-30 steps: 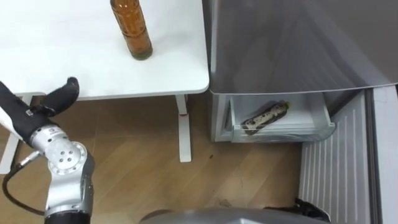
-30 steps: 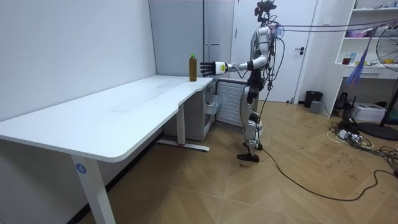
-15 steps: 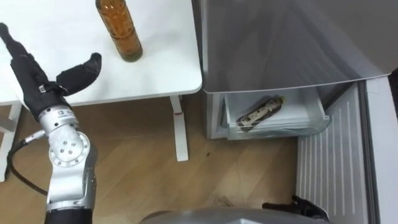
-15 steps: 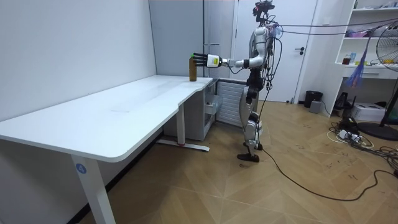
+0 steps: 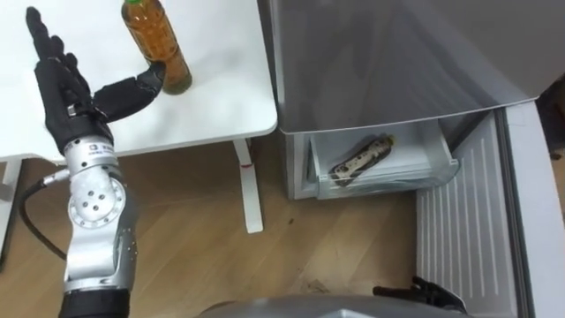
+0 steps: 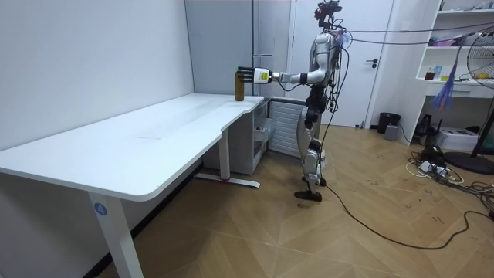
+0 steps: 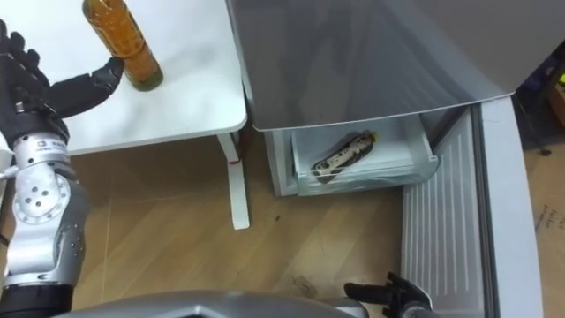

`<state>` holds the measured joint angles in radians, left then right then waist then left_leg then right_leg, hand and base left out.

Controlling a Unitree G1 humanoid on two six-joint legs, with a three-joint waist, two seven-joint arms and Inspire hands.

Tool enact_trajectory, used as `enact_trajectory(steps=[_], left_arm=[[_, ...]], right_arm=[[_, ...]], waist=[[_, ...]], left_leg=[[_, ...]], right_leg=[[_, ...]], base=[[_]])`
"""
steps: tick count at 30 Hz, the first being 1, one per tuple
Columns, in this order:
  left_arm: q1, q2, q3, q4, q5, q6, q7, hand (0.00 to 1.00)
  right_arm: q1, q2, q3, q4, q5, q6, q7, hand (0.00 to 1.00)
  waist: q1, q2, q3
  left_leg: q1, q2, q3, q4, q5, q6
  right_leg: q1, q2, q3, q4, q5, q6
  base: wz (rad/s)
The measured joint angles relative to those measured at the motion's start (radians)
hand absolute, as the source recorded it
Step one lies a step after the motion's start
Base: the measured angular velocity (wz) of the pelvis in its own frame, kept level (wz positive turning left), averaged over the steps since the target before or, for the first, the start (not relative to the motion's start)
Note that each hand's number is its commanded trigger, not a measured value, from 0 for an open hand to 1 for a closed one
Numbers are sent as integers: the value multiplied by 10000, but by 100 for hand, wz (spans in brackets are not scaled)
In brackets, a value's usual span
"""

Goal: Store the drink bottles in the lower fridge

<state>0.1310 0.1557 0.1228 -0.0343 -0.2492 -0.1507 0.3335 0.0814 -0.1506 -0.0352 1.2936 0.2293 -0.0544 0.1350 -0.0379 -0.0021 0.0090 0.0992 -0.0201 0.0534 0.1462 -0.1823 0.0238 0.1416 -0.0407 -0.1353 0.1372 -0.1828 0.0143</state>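
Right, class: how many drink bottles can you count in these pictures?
2. An amber bottle stands upright on the white table beside the left robot hand; a second bottle lies in the open lower fridge drawer. Others may be hidden deeper in it.

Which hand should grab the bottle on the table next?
Left. The left hand is open right beside the bottle on the table, thumb by its base; it still has to get the bottle between thumb and fingers before closing.

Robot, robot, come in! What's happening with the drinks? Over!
Left hand open, thumb at the amber bottle standing on the table. Second bottle lying in open lower drawer. Nothing seen in the way.
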Motion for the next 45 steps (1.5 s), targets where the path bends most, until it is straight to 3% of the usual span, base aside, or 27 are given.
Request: enact_trajectory(steps=[4,8,19,29,35,40,45], left_arm=[[-315,3,295,313,-751,213,-205,0],[-448,9,455,397,-753,371,-272,0],[-1266,224,767,1726,-2250,409,-682,0],[-2432,619,1110,2963,-2617,427,-784,0],[-2752,694,1112,3057,-2606,684,-800,0],[-2890,1002,1117,3581,-2601,883,-817,0],[-2891,1114,1297,3735,-2594,1222,-933,0]], right_arm=[[-5,-6,-77,-1,-45,24,106,0],[15,-4,-100,-12,-27,27,108,0],[161,-5,-839,-244,-576,31,-28,0],[195,-48,-1070,-49,-856,45,-213,0],[194,-101,-1165,-66,-867,137,-162,0],[202,-202,-1244,-84,-1156,318,-230,0],[172,-242,-1448,-97,-1624,556,-241,0]], waist=[[15,4,3],[-52,21,15],[-401,56,31],[-490,99,21],[-497,202,34],[-503,364,-59],[-454,414,-70]], left_leg=[[11,39,116,-13,-6,-10],[3,93,271,-15,-22,-34],[-1,96,288,-18,-23,-34],[22,90,285,-3,-24,-31],[-1,89,286,-6,-24,-31],[-10,92,285,-18,-25,-31],[-16,96,284,-44,-28,-28]], right_leg=[[-95,37,202,5,15,-25],[-133,83,292,33,37,-61],[-239,99,493,135,37,-60],[-235,107,504,152,39,-63],[-352,105,509,159,40,-64],[-394,109,513,168,40,-64],[-465,117,530,207,40,-64]], base=[[-10],[-12],[-3],[-2],[0],[-3],[-4]])
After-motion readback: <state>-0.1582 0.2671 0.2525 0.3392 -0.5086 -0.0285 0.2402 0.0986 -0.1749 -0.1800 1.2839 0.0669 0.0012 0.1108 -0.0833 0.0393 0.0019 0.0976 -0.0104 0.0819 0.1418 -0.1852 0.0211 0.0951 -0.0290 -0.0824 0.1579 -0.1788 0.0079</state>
